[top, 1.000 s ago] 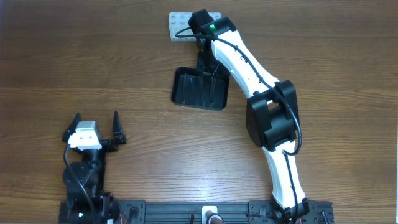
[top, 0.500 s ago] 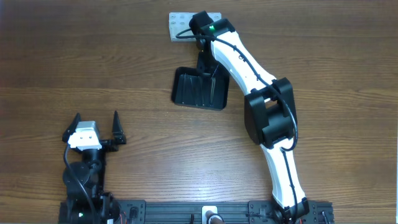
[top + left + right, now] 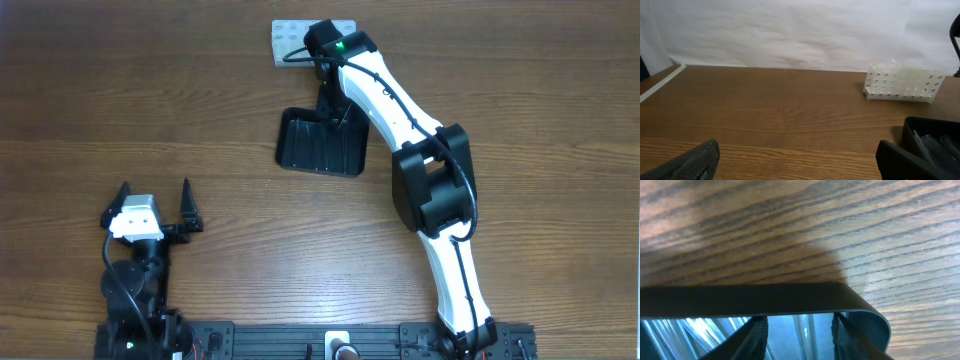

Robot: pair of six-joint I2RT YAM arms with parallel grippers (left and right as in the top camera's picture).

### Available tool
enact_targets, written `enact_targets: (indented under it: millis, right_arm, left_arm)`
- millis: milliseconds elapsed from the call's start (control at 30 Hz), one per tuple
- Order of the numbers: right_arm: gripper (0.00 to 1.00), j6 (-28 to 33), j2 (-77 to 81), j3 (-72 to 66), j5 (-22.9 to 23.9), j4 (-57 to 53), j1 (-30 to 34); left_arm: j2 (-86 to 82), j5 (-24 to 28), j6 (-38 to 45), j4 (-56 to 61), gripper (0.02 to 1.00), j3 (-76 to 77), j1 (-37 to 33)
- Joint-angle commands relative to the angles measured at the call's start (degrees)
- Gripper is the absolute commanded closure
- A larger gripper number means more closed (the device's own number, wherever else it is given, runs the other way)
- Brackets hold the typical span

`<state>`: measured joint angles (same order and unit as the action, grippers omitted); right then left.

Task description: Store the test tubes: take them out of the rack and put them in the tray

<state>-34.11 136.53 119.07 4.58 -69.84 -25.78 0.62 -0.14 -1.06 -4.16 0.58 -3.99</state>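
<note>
Bright, even overhead light; a soft shadow darkens the table (image 3: 790, 265) beside the tray (image 3: 740, 300); tubes (image 3: 690, 330) glint.

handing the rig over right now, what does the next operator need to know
Left gripper open, parked near its base, empty.
Right gripper open, fingers down inside the tray at the end nearest the rack.
Clear test tubes lie in the tray; the rack beyond it shows no tubes standing in it.
Done: transfer looks complete.
Left: likely just lift the right gripper out; check the rack up close first.
</note>
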Motion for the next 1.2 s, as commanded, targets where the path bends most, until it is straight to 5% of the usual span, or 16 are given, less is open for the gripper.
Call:
enact_targets:
  millis: [33, 267, 533, 800, 1200]
  right_arm:
    - [0.498, 1.7, -0.2, 1.7, -1.1, -1.5, 0.4]
    - [0.364, 7.8, -5.5, 7.7, -1.1, -7.0, 1.1]
    - [0.009, 21.8, -14.9, 7.9, 2.9, -9.7, 2.9]
    - [0.007, 31.3, -26.4, 7.9, 4.5, -19.5, 6.0]
    - [0.009, 31.2, -51.9, -8.3, 5.8, -26.0, 14.5]
  left_arm:
    - [-0.5, 0.8, 0.9, -0.2, 0.02, -0.2, -0.3]
    - [-0.5, 0.8, 0.9, -0.2, 0.02, -0.2, -0.3]
    - [-0.5, 0.8, 0.9, -0.2, 0.02, -0.2, -0.3]
    - [-0.5, 0.8, 0.9, -0.2, 0.02, -0.2, -0.3]
    - [-0.5, 0.8, 0.9, -0.2, 0.018, -0.2, -0.3]
